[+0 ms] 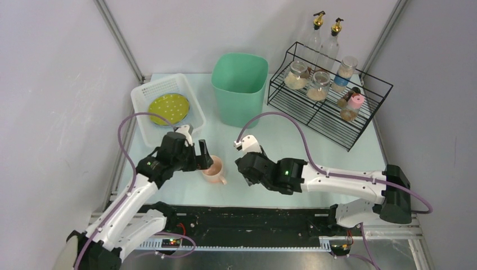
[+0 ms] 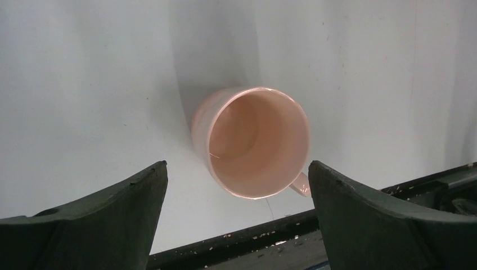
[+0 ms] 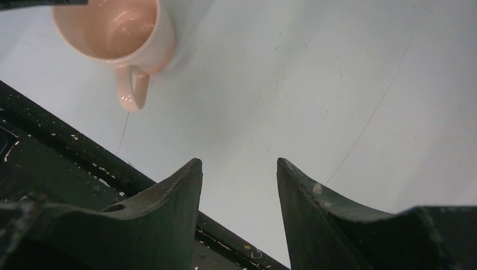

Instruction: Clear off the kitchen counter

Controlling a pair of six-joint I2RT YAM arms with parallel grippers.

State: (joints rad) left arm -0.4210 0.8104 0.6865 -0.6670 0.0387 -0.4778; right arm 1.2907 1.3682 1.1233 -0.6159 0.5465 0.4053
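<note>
A pale pink mug [image 1: 215, 170] stands upright and empty on the kitchen counter [image 1: 315, 152], close to its front edge, handle toward the rail. My left gripper [image 1: 201, 157] hovers over the mug [image 2: 253, 149] and stands open [image 2: 237, 164]; the fingers are wide apart on either side of the rim and do not touch it. My right gripper [image 1: 243, 167] hangs just right of the mug, well above the bare counter [image 3: 315, 84]. It is open [image 3: 238, 161] with nothing between its fingers, and the mug [image 3: 115, 31] lies ahead to its left.
A green bin [image 1: 239, 87] stands at the back centre. A white perforated basket [image 1: 147, 121] at the back left holds a yellow-green plate [image 1: 169, 107]. A black wire rack [image 1: 332, 121] with jars and bottles fills the back right. A black rail [image 1: 253, 216] runs along the front edge.
</note>
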